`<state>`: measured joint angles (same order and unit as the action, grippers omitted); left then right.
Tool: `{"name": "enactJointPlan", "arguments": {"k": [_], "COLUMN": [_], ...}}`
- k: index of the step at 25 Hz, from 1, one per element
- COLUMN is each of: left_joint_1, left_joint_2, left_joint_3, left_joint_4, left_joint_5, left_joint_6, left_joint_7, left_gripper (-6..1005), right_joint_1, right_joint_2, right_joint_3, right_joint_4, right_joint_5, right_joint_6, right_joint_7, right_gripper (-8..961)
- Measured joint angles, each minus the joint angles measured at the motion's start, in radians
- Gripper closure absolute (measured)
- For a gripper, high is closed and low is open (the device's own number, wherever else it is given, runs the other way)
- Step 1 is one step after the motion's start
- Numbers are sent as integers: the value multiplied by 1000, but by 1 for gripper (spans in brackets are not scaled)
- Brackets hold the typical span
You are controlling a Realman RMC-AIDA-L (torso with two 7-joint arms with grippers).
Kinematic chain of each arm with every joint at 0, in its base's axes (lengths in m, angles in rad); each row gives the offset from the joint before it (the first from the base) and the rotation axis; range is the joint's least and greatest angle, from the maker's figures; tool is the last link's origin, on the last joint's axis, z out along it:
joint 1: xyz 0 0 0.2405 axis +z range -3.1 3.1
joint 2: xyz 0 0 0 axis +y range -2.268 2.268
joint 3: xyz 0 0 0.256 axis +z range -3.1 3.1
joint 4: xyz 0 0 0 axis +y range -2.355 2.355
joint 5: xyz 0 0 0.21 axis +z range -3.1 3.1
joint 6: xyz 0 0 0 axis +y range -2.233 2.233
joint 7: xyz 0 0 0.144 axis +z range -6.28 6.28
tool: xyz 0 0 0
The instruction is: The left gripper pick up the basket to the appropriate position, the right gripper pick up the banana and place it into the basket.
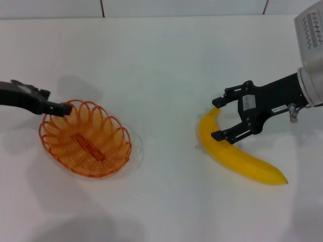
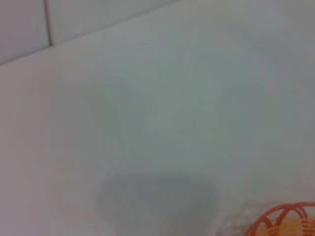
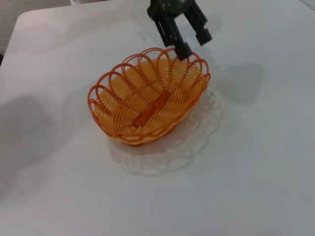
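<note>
The orange wire basket (image 1: pixel 86 138) stands on the white table at the left. It also shows in the right wrist view (image 3: pixel 147 103), and a bit of its rim shows in the left wrist view (image 2: pixel 285 221). My left gripper (image 1: pixel 63 108) is at the basket's far left rim. In the right wrist view it (image 3: pixel 193 43) is open, one finger just inside the rim and one outside. The yellow banana (image 1: pixel 237 156) lies on the table at the right. My right gripper (image 1: pixel 218 119) is open over the banana's upper end, a finger on each side.
The white table (image 1: pixel 161 65) stretches between the basket and the banana. A tiled wall edge runs along the far side. The right arm's white-grey housing (image 1: pixel 310 30) is at the top right.
</note>
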<state>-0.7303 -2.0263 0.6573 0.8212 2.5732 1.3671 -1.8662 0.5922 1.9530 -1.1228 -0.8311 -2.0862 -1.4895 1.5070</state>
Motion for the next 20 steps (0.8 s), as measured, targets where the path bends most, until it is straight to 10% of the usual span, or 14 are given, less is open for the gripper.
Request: {"name": "enactJointPlan", "arguments": {"k": [20], "left_joint_1": [-30], "left_joint_2": [-5], "left_joint_3": [50], "left_joint_4": [-86], "left_joint_5": [29], "left_joint_6": [-67], "left_joint_7": [-4], "left_gripper": [128], "right_joint_1": [1], "right_joint_2": [0], "right_joint_3": [-3], "right_joint_4": [4], "right_joint_5": [0], "right_joint_6": [7], "right_joint_7": [-1], "right_gripper": [60]}}
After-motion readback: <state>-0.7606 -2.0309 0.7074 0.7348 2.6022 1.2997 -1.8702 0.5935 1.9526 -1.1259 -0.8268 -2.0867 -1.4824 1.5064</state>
